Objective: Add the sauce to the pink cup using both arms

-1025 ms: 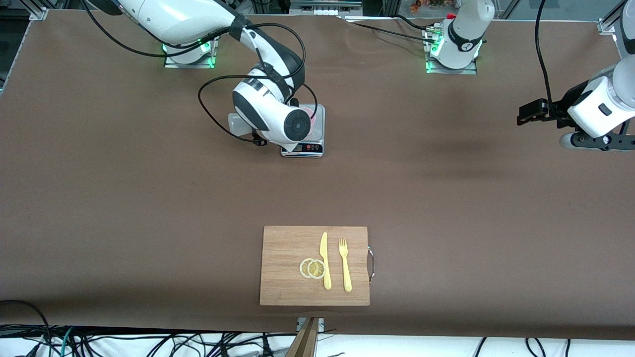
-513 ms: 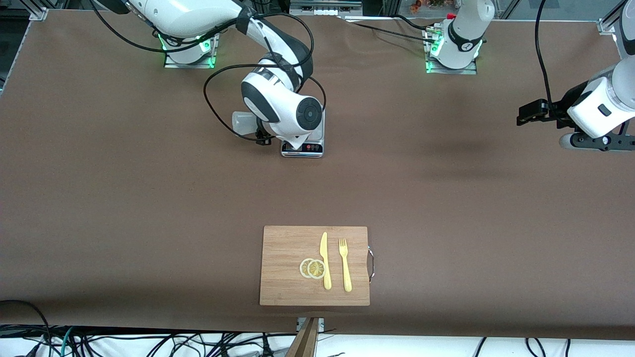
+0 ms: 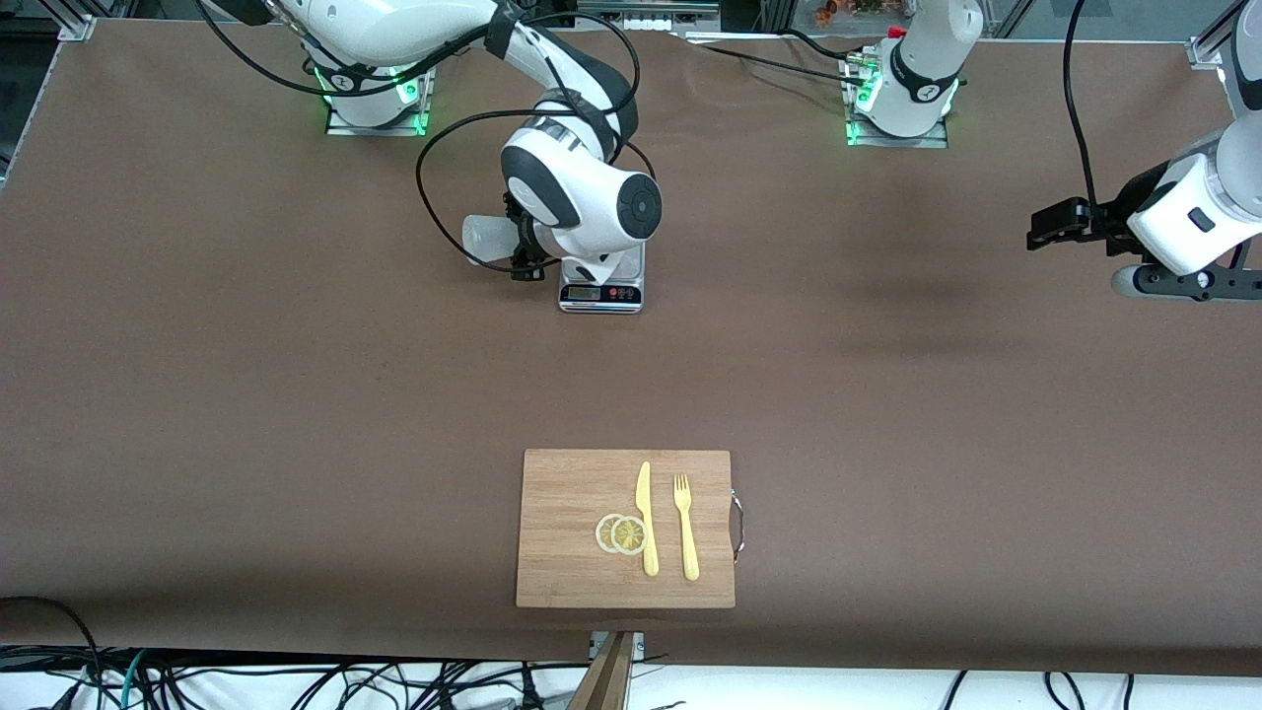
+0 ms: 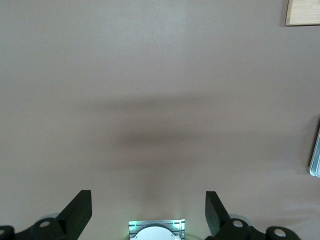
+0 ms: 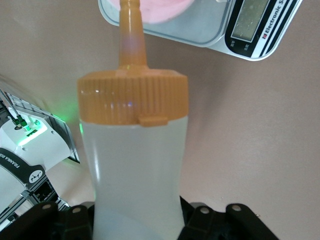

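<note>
Both arms are glossy white shells with dark grey joint bands; the right arm point(image 3: 577, 192) trails looping black cables, and green lights glow at what seem the bases.

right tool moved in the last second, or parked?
Yes. The right tool, shut on the sauce bottle, has swung toward the left arm's end of the table, covering more of the scale, whose display now shows clear.

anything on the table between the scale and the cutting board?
Nothing: the front view shows only bare brown table cover between the kitchen scale and the wooden cutting board.
</note>
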You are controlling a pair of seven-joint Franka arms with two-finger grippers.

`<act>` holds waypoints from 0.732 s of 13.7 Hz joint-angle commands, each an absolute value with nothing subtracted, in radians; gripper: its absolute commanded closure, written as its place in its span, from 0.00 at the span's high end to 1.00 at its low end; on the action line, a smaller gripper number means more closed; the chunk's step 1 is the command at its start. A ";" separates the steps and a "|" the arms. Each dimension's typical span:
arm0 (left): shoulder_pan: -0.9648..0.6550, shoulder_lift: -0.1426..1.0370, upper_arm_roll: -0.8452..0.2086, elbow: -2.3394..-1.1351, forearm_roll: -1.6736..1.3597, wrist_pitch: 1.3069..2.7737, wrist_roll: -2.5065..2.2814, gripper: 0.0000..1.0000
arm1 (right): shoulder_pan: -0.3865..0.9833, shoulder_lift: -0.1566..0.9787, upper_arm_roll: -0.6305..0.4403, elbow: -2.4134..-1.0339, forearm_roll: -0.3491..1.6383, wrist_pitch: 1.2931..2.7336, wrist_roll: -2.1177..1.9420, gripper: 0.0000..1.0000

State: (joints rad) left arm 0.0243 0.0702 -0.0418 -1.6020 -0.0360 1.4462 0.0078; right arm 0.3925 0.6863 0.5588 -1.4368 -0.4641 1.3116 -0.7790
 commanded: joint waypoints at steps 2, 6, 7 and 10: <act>0.031 0.077 -0.049 -1.582 -0.006 1.427 0.032 1.00 | 0.326 0.702 0.563 -1.405 -0.431 1.325 -0.889 0.00; 0.031 0.077 -0.049 -1.582 -0.006 1.427 0.032 1.00 | 0.253 0.700 0.496 -1.405 -0.215 1.417 -1.095 0.00; 0.031 0.077 -0.049 -1.582 -0.006 1.427 0.032 1.00 | 0.238 0.696 0.479 -1.405 -0.168 1.448 -1.135 0.00; 0.031 0.077 -0.049 -1.582 -0.006 1.427 0.032 1.00 | 0.196 0.693 0.381 -1.407 0.024 1.544 -1.314 0.00</act>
State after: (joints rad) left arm 0.0243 0.0708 -0.0418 -1.6020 -0.0360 1.4462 0.0079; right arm 0.2138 0.6951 0.4296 -1.4272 -0.0830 1.5170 -1.2075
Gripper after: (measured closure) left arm 0.000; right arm 0.692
